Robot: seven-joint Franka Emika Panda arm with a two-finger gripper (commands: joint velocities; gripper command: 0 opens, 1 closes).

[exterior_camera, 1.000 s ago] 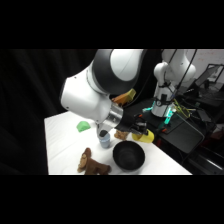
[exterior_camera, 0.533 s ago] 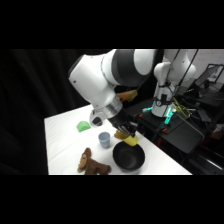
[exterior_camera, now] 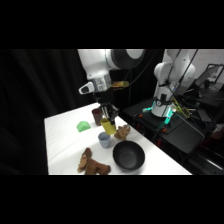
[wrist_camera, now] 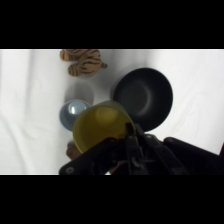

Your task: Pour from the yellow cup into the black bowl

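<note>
the end effector (exterior_camera: 107,118) hangs down from the white arm (exterior_camera: 107,62) over the middle of the tabletop (exterior_camera: 62,145), and it is pinching the yellow cup (exterior_camera: 106,125) at its rim. the cup is off the surface, held in the air. in the wrist view the yellow cup (wrist_camera: 101,126) fills the space right in front of the black linkage, its open mouth facing the camera, so it looks roughly upright under the end effector (wrist_camera: 131,134).

just below and beside the cup sits the light blue-grey cup (exterior_camera: 104,140), standing on the tabletop; in the wrist view the same blue-grey cup (wrist_camera: 74,112) shows just to the left of the yellow one, partly overlapped by it. the black bowl (exterior_camera: 128,155) rests near the front edge of the tabletop, close to the blue-grey cup but not touching it, and a little way from the held cup. from the wrist the black bowl (wrist_camera: 142,96) lies up and to the right, its rim next to the yellow cup's edge.

a dark brown cup (exterior_camera: 97,116) stands behind the end effector, and a small green dome (exterior_camera: 83,126) lies further left. a brown soft toy (exterior_camera: 92,163) lies at the front left, another soft toy (exterior_camera: 122,132) sits beside the bowl. the wrist view shows a striped one (wrist_camera: 83,61) at the top.
</note>
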